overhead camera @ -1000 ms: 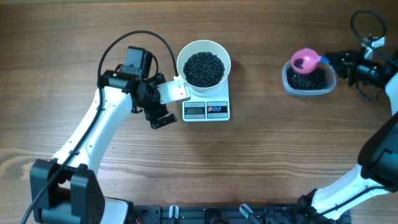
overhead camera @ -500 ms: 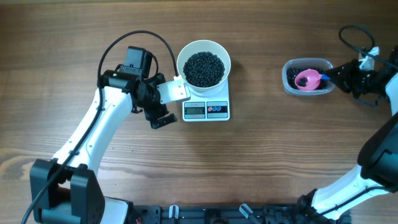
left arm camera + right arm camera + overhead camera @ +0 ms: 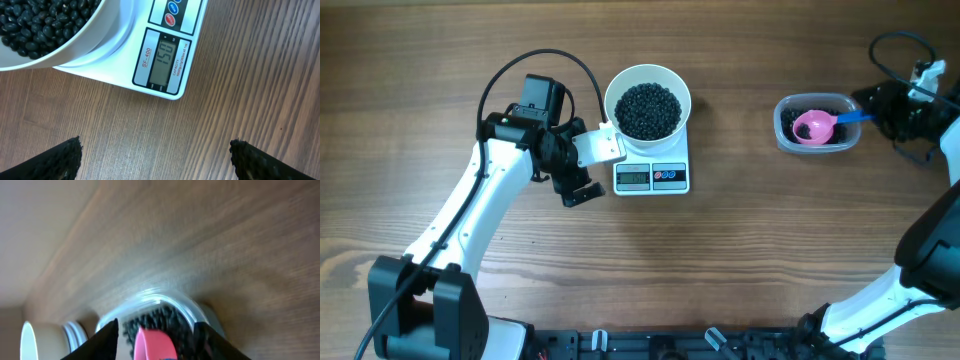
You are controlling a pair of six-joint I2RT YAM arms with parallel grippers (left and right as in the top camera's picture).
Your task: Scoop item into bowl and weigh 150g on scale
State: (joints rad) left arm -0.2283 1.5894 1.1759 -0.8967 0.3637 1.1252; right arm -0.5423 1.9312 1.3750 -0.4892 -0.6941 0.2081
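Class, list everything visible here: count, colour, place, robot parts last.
Brown wooden table: one, under everything.
Rectangular white digital kitchen scale: one, white, mid-table, display reads 150.
Round white bowl: one, white, on the scale.
Clear plastic tub: one, transparent, right of the scale.
Tiny black beans: two heaps, black, in bowl and tub.
Small pink plastic scoop: one, pink with blue handle, lying in the tub.
Left gripper: one, black, jaws open, left of the scale.
Right gripper: one, black, jaws apart, by the scoop's handle.

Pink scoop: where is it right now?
Overhead, the scoop lies inside the clear tub on the right side of the table, far right of the scale and bowl.
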